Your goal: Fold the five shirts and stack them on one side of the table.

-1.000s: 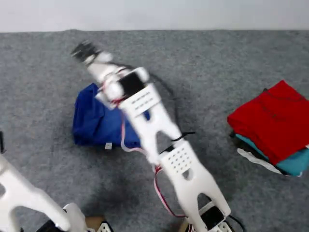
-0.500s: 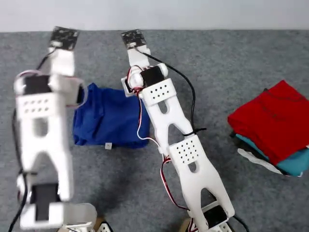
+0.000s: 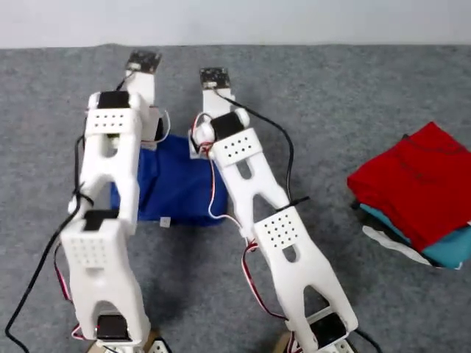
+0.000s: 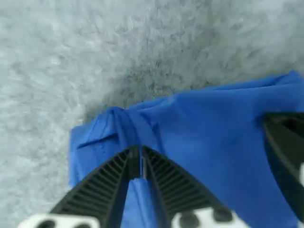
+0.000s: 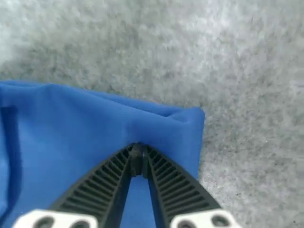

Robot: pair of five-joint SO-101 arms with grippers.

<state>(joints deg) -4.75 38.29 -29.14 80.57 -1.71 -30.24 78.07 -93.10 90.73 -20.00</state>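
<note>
Progress, judged from how things lie, is past the middle. Against the right edge of the table (image 3: 331, 110) sits a stack with a red shirt (image 3: 419, 180) on top and a teal shirt (image 3: 452, 246) under it. A strip of white cloth (image 3: 390, 243) sticks out below, and a dark layer shows between them. How many shirts the stack holds cannot be told.

The blue shirt (image 3: 176, 184) lies apart from it, toward the left side of the table. It is bunched into a rough rectangle, not yet a neat fold, and not yet on the stack.

Both arms are over the side of it that faces the far edge of the table. The left pincer (image 4: 138, 151) is pressed together on a ridge of blue cloth near one far corner. The right pincer (image 5: 137, 150) is pressed together on puckered cloth near the other. What remains seems to be finishing this fold and carrying the shirt to the stack.

A small white tag (image 3: 165, 221) lies at the blue shirt's near edge, its print too small to read.
</note>
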